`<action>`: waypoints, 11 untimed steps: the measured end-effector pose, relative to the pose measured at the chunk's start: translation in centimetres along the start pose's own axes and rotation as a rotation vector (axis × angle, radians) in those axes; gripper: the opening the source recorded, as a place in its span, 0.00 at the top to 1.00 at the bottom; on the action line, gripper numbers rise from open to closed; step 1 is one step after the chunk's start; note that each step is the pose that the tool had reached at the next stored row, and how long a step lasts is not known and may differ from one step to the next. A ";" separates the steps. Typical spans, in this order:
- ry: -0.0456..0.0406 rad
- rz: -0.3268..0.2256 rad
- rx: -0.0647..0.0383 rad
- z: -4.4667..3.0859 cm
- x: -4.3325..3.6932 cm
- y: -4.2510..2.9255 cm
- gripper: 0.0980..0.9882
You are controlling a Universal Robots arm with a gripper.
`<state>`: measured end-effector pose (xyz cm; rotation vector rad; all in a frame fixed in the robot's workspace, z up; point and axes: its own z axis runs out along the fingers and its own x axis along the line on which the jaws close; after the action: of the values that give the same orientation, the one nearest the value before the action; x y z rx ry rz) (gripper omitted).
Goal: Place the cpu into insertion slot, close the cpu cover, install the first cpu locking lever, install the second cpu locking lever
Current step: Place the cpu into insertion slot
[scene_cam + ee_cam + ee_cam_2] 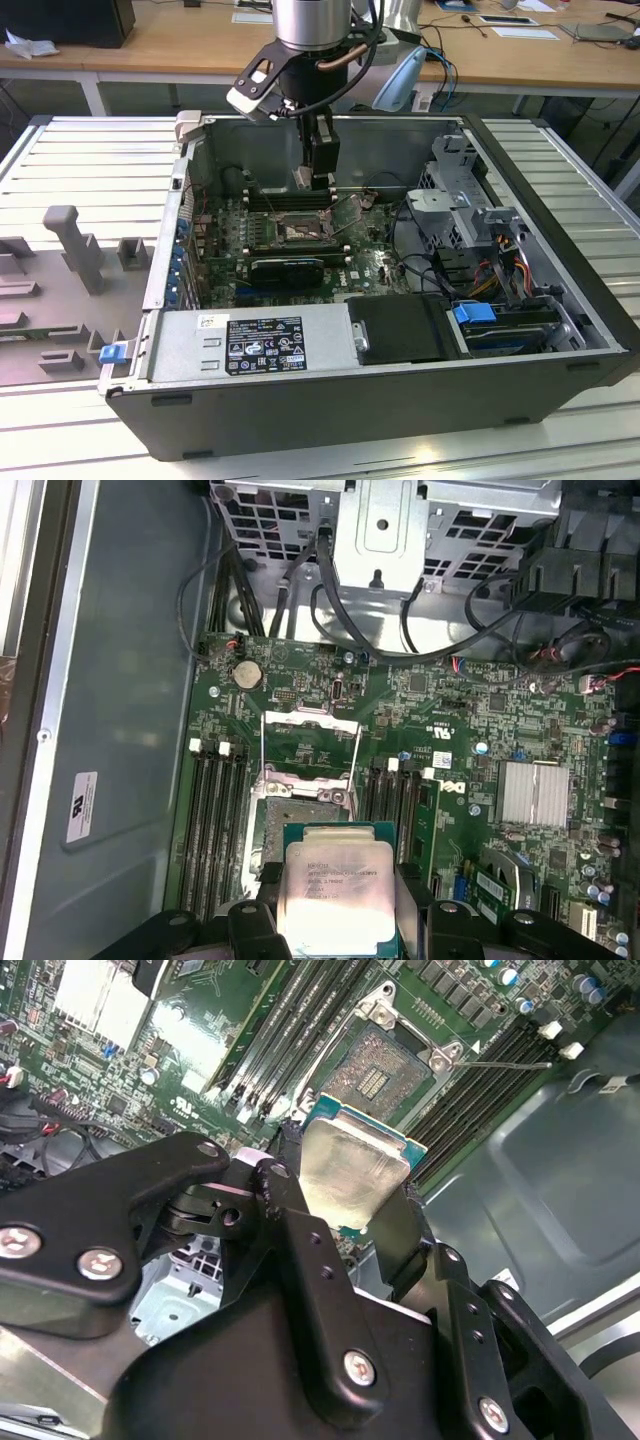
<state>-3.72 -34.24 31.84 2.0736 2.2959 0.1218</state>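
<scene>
My gripper (318,180) hangs inside the open computer case, shut on the cpu (338,895), a pale silver square chip on a green-edged base. In both wrist views the black fingers (290,1195) press on two opposite edges of the cpu (350,1170). The chip is held above the board, a little off from the insertion slot (372,1068), whose brownish pin field lies bare. In the first wrist view the insertion slot (285,815) is partly hidden behind the chip. The cpu cover (310,716) stands swung open beyond it. A thin locking lever (500,1063) sticks out beside the socket.
Long black memory slots (212,825) flank the socket on both sides. A finned heat sink (535,792), a drive cage (455,190) with cables, and the power supply (255,342) sit within the case walls (560,200). A grey fixture (75,245) stands on the table at the exterior view's left.
</scene>
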 end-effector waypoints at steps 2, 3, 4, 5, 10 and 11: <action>-0.0001 0.000 0.000 0.11 0.00 -0.01 0.52; 0.0000 0.000 0.000 0.16 0.00 -0.02 0.52; 0.0002 0.000 0.000 0.24 0.00 -0.02 0.52; 0.0002 0.000 0.000 0.31 -0.01 -0.03 0.52; 0.0002 0.000 0.000 0.56 -0.01 -0.05 0.52; 0.0002 0.000 0.000 0.65 -0.01 -0.06 0.52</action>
<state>-3.72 -34.24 31.19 2.0737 2.2959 0.1219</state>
